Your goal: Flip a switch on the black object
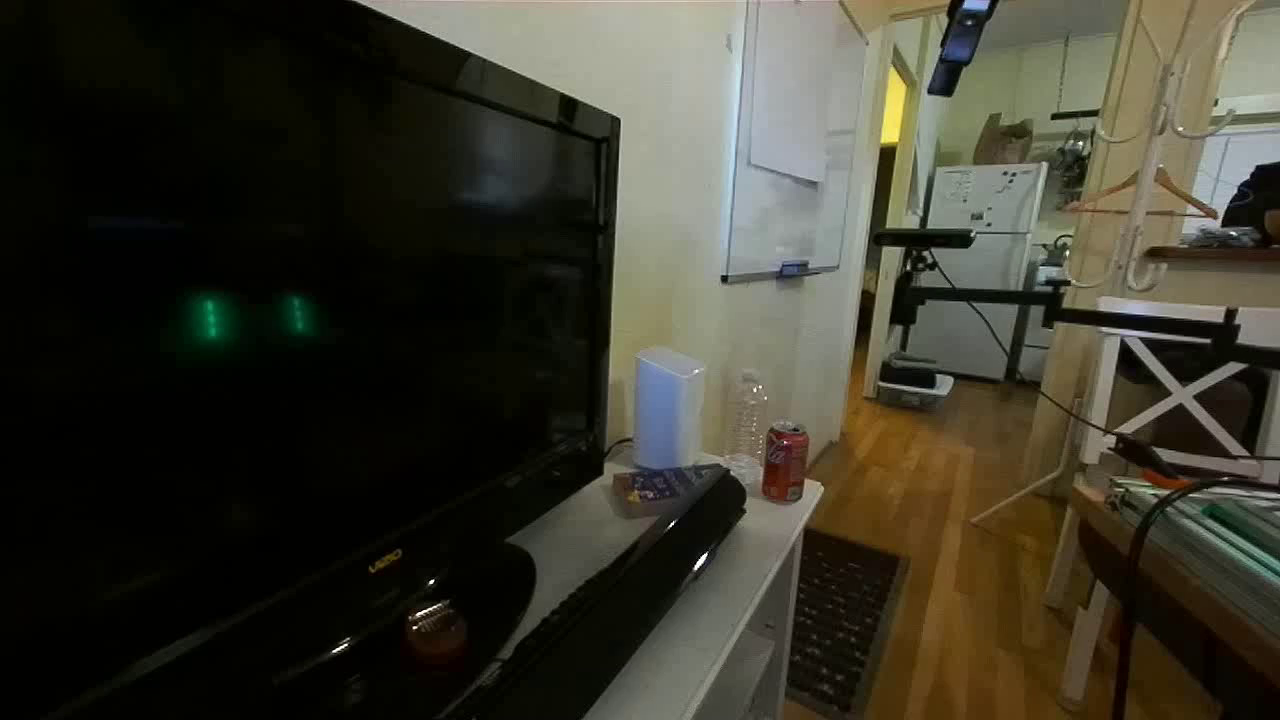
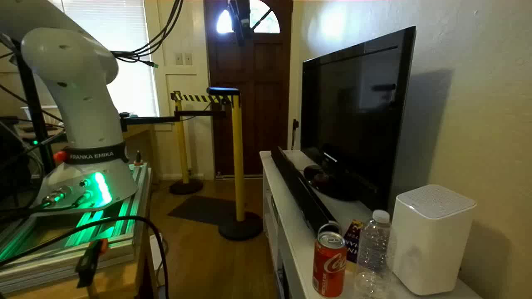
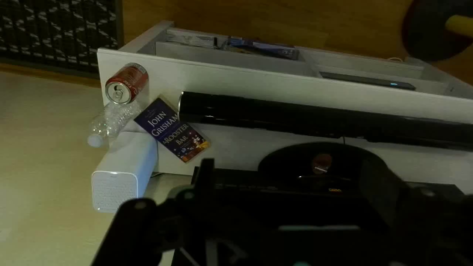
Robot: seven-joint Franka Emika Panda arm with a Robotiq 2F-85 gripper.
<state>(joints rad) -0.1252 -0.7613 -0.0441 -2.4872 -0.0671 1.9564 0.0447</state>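
The black object is a long, low glossy bar speaker lying on the white stand. It shows in both exterior views (image 1: 630, 590) (image 2: 301, 187) and runs across the wrist view (image 3: 325, 114). A thin cable shows at its rear edge in the wrist view. I cannot make out a switch on it. My gripper (image 3: 290, 162) is open, with its dark fingers wide apart and nothing between them. It hangs high above the stand, apart from the speaker. Only part of it shows at the top edge in both exterior views (image 1: 962, 48) (image 2: 240, 20).
A large black television (image 2: 353, 112) stands behind the speaker on the white stand (image 3: 236, 79). At one end are a red can (image 3: 129, 83), a clear bottle (image 3: 107, 123), a book (image 3: 172, 129) touching or very near the speaker's end, and a white box (image 3: 118, 184).
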